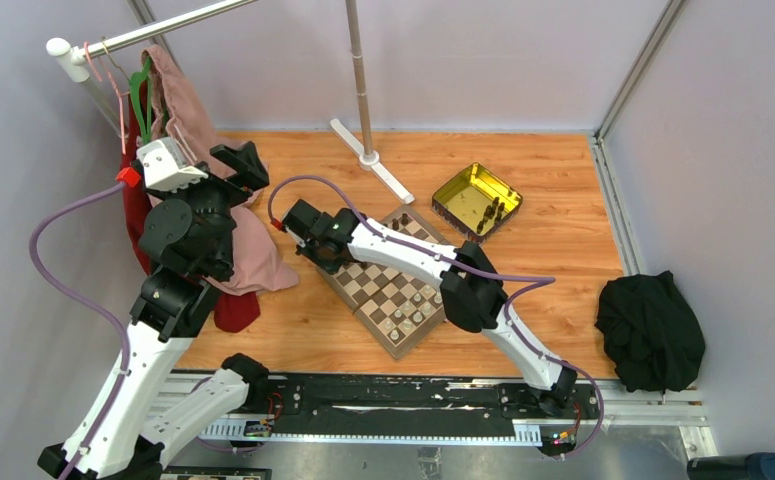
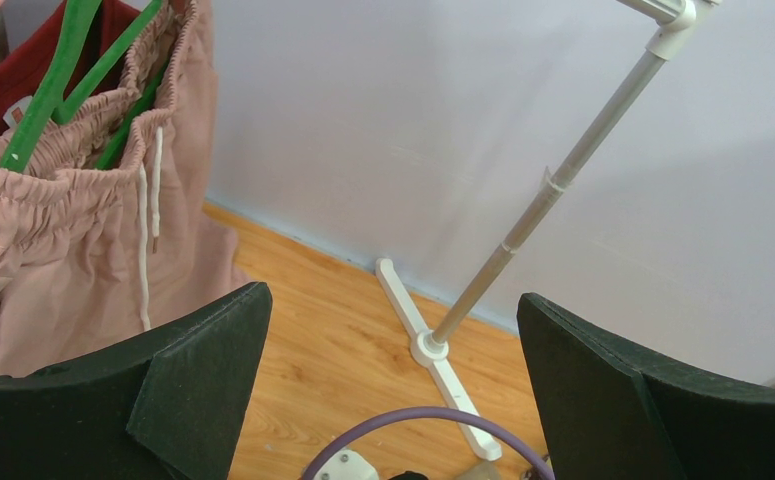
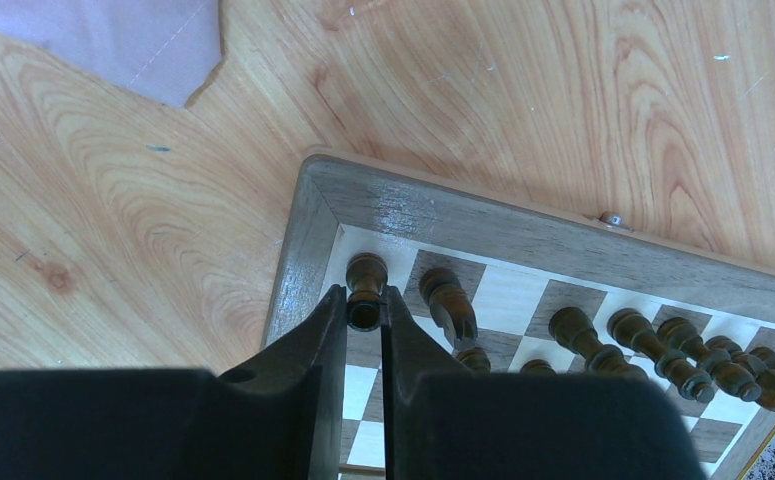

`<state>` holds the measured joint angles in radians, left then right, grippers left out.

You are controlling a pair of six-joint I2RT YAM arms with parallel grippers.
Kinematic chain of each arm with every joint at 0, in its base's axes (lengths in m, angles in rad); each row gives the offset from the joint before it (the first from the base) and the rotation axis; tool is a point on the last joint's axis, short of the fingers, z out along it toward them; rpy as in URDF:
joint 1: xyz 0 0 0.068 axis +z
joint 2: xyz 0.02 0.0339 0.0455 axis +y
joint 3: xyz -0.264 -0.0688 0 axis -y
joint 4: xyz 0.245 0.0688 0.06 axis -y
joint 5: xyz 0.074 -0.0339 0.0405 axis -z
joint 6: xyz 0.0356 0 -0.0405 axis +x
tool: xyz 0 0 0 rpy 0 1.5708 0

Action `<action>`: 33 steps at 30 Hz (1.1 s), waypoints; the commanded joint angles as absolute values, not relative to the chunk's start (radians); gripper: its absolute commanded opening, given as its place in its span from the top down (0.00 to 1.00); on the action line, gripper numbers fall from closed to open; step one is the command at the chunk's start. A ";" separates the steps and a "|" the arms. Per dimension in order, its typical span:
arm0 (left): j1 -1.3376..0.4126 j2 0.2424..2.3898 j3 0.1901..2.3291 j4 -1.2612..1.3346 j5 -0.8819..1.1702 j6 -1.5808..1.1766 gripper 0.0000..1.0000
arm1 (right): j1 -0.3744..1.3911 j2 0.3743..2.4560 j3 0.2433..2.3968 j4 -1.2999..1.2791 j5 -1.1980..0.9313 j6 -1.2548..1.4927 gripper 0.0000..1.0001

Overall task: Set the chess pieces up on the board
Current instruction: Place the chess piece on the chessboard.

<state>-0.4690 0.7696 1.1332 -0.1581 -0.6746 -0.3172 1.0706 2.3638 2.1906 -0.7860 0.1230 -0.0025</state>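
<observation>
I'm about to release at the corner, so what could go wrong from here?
The right fingers pinch a dark piece over the corner square, close to the board edge; released off-centre, it might tip. The neighbouring dark piece sits close beside the fingers; opening or withdrawing could knock it over.

I see the flat, square wooden chessboard (image 1: 375, 286), brown and cream checked, lying skewed. Small dark brown wooden chessmen (image 3: 588, 335) line one edge row. The corner chessman (image 3: 366, 272) is upright and so is its neighbour (image 3: 448, 300).

High rear camera and close right-wrist camera share the board (image 1: 378, 295).
</observation>
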 commanded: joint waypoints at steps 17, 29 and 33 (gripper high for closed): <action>-0.477 0.782 1.143 -0.130 -0.666 -0.308 0.00 | 1.051 2.383 2.208 -0.808 0.106 -0.020 0.70; -0.477 0.776 1.136 -0.128 -0.673 -0.306 0.00 | 1.048 2.384 2.254 -0.814 0.103 -0.025 0.65; -0.477 0.785 1.150 -0.138 -0.676 -0.300 0.00 | 1.049 2.373 2.274 -0.812 0.111 -0.032 0.65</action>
<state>-0.4690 0.7807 1.1332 -0.1509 -0.6731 -0.3172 1.0588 2.3722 2.2269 -0.7868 0.1120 -0.0086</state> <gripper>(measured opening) 0.999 0.348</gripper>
